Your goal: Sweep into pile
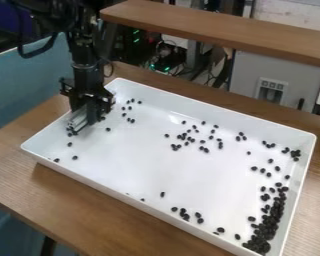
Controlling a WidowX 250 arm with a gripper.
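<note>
Looking like a robotics lab to me, maybe a workshop. A black robot arm is hanging over a wooden table, green lights are glowing among cables (it's looking pretty messy back there), and a plain grey cabinet is standing behind the table.

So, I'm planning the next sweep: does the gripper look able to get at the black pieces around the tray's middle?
Probably yes: the gripper hangs low inside the same tray, with mostly bare floor and no wall between it and those black pieces.
</note>
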